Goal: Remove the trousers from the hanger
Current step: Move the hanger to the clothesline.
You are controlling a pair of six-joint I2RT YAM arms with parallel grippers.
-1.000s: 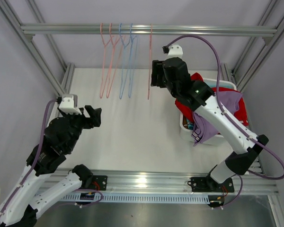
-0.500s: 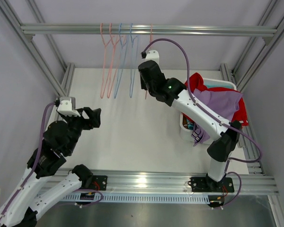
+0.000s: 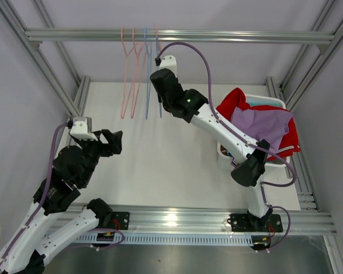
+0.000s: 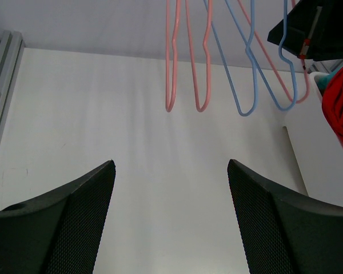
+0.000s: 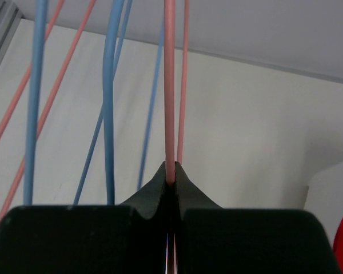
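My right gripper [image 5: 170,174] is shut on the thin rod of a pink hanger [image 5: 169,85]. Seen from above, that gripper [image 3: 162,96] sits among the pink hangers [image 3: 124,85] and blue hangers [image 3: 147,85] that hang bare from the top rail [image 3: 246,36]. Red trousers [image 3: 233,101] and lavender trousers [image 3: 262,123] lie heaped in the white basket [image 3: 267,100] at the right. My left gripper [image 3: 113,141] hovers open over the left of the table, with nothing between its fingers [image 4: 88,194].
The hangers dangle ahead of the left gripper: pink ones [image 4: 186,68] and blue ones [image 4: 246,74]. Metal frame posts [image 3: 57,80] stand at both sides. The basket's red cloth [image 4: 340,108] shows at the far right of the left wrist view.
My right arm swung left toward the other hangers and its jaws closed on the pink hanger, which shifted left toward the others. The left arm stayed put.
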